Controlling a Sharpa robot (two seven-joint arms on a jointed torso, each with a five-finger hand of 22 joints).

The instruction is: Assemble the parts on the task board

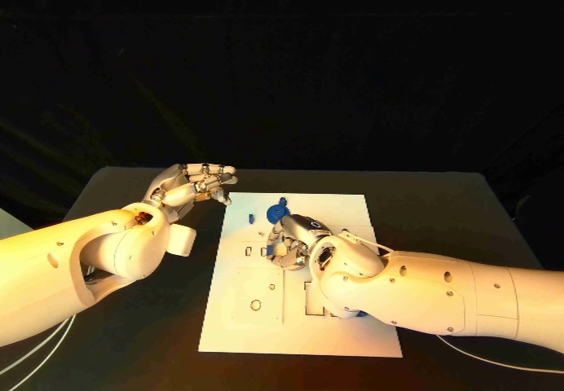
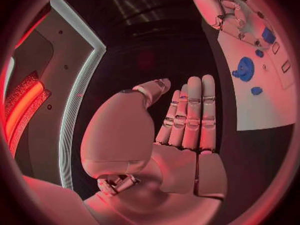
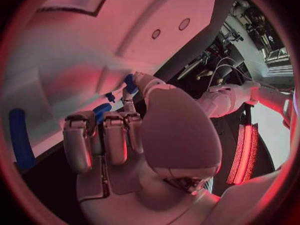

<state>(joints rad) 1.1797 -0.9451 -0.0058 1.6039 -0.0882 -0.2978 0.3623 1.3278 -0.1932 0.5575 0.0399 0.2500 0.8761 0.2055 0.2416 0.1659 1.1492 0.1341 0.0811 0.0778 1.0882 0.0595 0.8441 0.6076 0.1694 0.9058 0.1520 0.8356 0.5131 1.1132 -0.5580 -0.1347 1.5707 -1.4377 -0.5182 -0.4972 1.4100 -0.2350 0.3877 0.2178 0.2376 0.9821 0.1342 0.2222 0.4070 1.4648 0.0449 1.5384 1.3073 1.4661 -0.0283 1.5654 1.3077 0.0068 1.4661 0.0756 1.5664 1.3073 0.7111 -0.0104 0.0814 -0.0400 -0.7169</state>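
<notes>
On the black table [image 1: 141, 342] lay one white rectangular task board [image 1: 253, 322], its long side running away from the robot, with several slots and cut-outs in its surface. The left silver many-fingered hand [image 1: 194, 186] hovered just off the board's far left corner, holding nothing; in the left wrist view its fingers [image 2: 190, 115] lay straight and side by side with the thumb set apart. The right silver hand [image 1: 297, 243] was down over the middle of the board, its fingers curled towards the surface, and I could not tell whether they gripped a part or merely rested among them (the right wrist view showed small blue pieces [image 3: 103, 110] right at the fingertips, but the contact itself was hidden). One round blue disc-shaped part [image 1: 277, 213] lay on the far end of the board, just beyond the right hand, and one small blue piece [image 1: 250, 217] lay just to its left. From the left wrist, four blue parts could be counted on the board, the disc [image 2: 244, 68] the largest. A long blue bar [image 3: 19, 145] also showed at the rim of the right wrist view.
</notes>
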